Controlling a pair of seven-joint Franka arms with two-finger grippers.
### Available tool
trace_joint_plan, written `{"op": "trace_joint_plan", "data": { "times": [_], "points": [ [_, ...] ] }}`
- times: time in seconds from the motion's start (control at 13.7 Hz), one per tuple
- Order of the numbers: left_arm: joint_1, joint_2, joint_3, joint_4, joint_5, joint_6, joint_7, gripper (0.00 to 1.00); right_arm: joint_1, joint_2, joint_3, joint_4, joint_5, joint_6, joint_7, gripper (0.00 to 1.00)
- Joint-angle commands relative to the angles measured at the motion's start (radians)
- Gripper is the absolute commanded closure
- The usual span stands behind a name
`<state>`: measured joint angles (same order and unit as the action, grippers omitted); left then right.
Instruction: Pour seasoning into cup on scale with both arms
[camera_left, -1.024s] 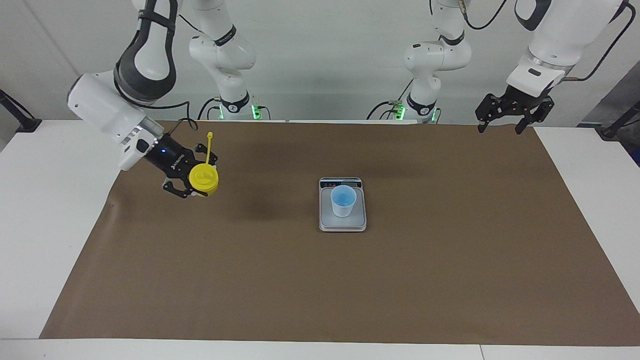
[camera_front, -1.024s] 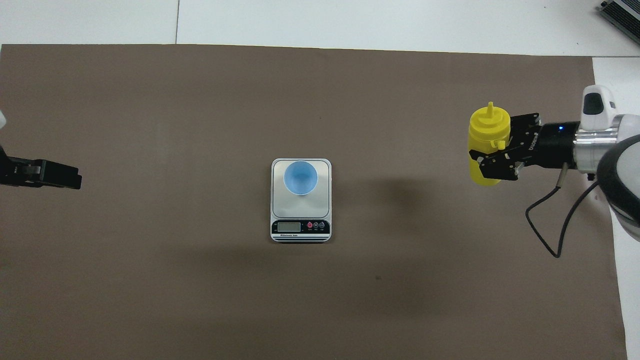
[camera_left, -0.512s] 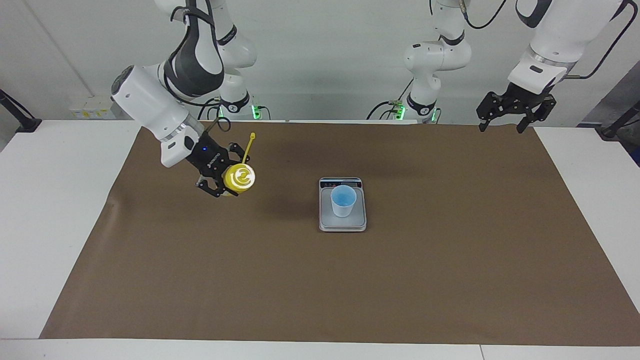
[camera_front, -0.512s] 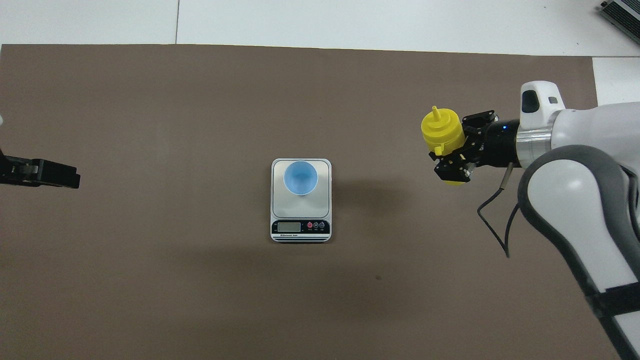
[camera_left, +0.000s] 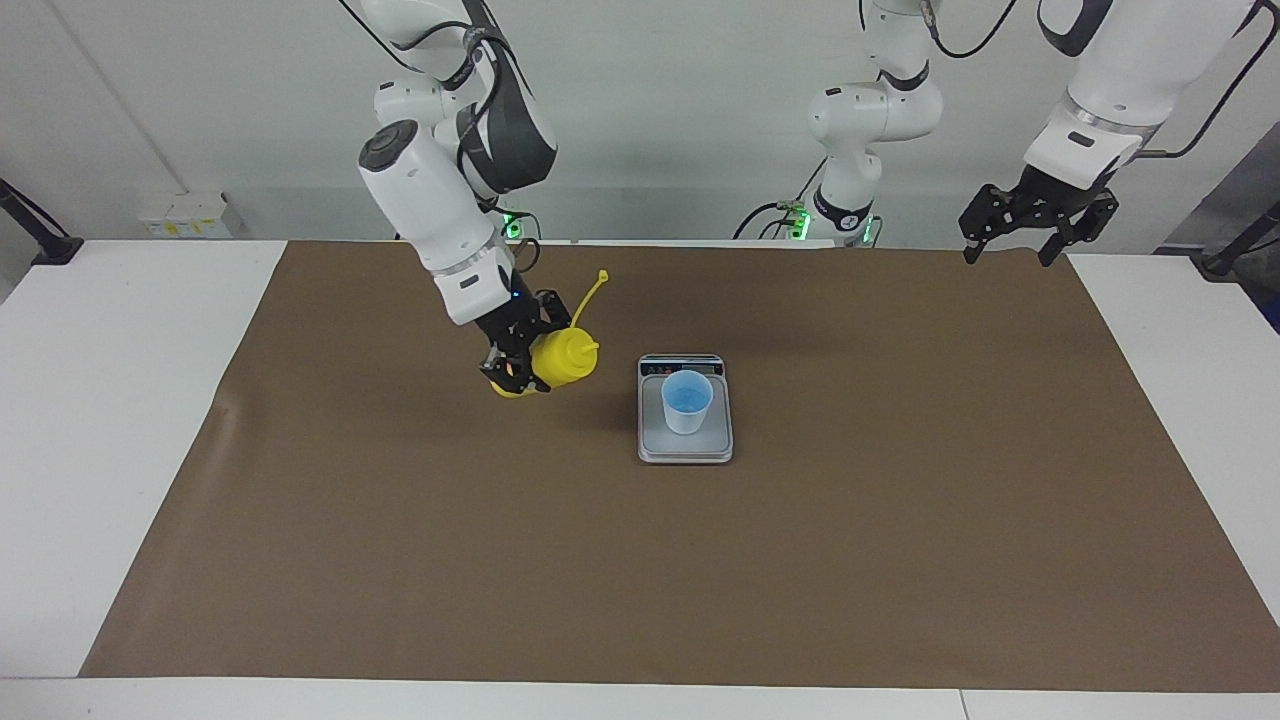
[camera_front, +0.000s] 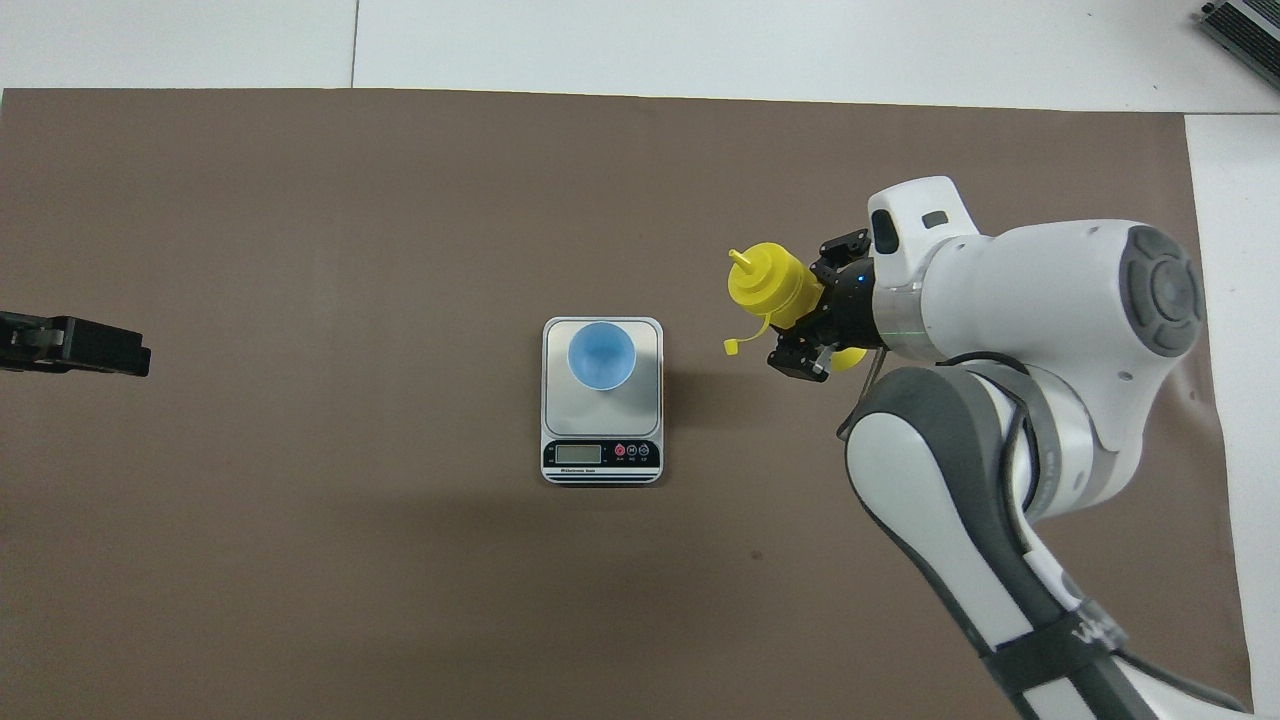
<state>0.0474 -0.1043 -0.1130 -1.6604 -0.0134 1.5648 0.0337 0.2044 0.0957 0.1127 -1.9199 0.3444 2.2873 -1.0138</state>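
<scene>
One yellow seasoning bottle, tilted, cap strap loose | right end effector grips it | left end effector open

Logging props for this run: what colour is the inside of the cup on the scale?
Bright blue inside the cup; clearest in the overhead view.

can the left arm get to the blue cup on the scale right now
Probably yes: the left gripper hangs open over the mat's edge, and nothing lies between it and the light blue cup. The right gripper carries the yellow squeeze bottle beside the scale.
</scene>
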Motion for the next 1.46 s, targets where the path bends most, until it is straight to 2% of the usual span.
{"op": "trace_joint_plan", "data": {
  "times": [0.0,0.51,0.59,0.66,0.88,1.24,1.39],
  "points": [
    [0.011,-0.02,-0.005,-0.016,-0.005,-0.008,0.011,0.0,0.048,0.05,0.001,0.067,-0.154,0.003,0.035,1.0],
    [0.012,-0.02,-0.005,-0.016,-0.005,-0.008,0.011,0.0,0.173,0.127,0.001,0.084,-0.486,0.023,0.07,1.0],
    [0.012,-0.02,-0.005,-0.016,-0.005,-0.008,0.011,0.0,0.199,0.13,0.001,0.076,-0.578,0.033,0.084,1.0],
    [0.012,-0.02,-0.005,-0.016,-0.005,-0.008,0.011,0.0,0.205,0.131,0.001,0.076,-0.655,0.043,0.095,1.0],
    [0.012,-0.02,-0.005,-0.016,-0.007,-0.008,0.011,0.0,0.207,0.131,0.001,0.074,-0.697,0.066,0.11,1.0],
    [0.012,-0.02,-0.005,-0.016,-0.007,-0.008,0.011,0.0,0.207,0.128,0.001,0.073,-0.964,0.07,0.109,1.0],
    [0.012,-0.02,-0.005,-0.016,-0.005,-0.008,0.011,0.0,0.207,0.134,0.001,0.074,-1.021,0.069,0.11,1.0]
  ]
}}
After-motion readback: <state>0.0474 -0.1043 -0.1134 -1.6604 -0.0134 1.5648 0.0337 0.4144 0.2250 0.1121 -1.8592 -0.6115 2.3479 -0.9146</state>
